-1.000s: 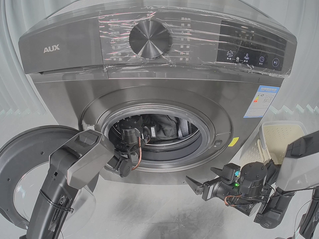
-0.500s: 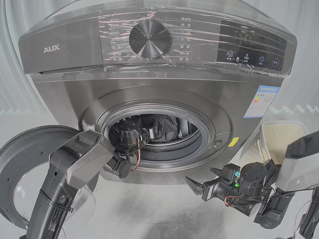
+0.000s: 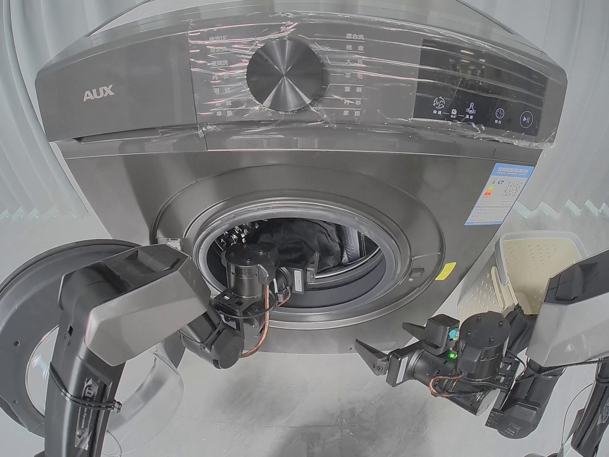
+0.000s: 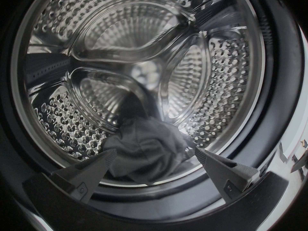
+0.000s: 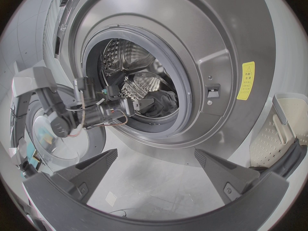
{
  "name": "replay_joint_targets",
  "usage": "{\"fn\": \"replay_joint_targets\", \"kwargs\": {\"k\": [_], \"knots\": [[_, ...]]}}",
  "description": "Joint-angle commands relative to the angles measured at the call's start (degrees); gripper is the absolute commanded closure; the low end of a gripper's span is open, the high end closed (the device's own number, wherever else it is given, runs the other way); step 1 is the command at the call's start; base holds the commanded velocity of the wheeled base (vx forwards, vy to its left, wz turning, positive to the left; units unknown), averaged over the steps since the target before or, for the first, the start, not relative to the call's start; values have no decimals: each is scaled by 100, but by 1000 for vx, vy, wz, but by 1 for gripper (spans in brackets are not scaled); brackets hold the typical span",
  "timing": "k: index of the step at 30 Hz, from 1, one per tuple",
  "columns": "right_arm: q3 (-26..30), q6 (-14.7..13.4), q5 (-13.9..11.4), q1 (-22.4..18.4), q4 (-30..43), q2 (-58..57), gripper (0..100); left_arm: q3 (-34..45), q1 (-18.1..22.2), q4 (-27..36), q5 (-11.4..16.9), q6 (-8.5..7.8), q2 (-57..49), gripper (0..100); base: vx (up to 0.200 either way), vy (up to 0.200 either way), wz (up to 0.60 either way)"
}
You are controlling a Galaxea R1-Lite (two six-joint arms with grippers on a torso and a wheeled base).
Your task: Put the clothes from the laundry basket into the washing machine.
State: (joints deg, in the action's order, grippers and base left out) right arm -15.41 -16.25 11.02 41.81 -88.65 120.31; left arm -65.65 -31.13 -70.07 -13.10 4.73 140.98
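Big grey washing machine point(image 3: 304, 160) is sitting with its round door point(image 3: 38, 325) hanging wide open on the robot's left, and the cream laundry basket point(image 3: 539, 268) is standing on the floor just beside it on the right. The left gripper point(image 4: 154, 151) is hovering at the drum mouth with fingers spread wide, holding nothing, while the right gripper point(image 5: 155, 151) is hanging low in front of the machine near the basket, also wide open and empty. A dark grey garment point(image 4: 144, 158) is lying crumpled inside the drum, just beyond the left gripper.
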Motion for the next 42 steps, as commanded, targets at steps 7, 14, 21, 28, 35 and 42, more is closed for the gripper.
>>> {"fn": "replay_joint_targets", "kwargs": {"k": [7, 14, 21, 28, 35, 42], "knots": [[126, -1, 5, 11, -3, 1, 0, 1942, -982, -507, 62, 10, -1495, 0, 0, 0, 0], [214, 17, 14, 64, 6, -412, 0, 2979, -1474, -1017, 62, 37, -2093, 0, 0, 0, 0], [530, 157, 243, 116, 14, -1176, 0, 3981, -1536, -1096, 27, 72, -3508, 0, 0, 0, 0], [1172, 412, 946, 283, 14, -2029, 0, 5150, -1228, -551, -96, 98, -5301, 0, 0, 0, 0], [1453, 737, 946, -130, 58, -2934, 0, 5923, -1105, -297, -25, 221, -6549, 0, 0, 0, 0], [1541, 808, 902, -560, 208, -3295, 0, 6029, -560, -121, -25, 195, -7006, 0, 0, 0, 0]]}}
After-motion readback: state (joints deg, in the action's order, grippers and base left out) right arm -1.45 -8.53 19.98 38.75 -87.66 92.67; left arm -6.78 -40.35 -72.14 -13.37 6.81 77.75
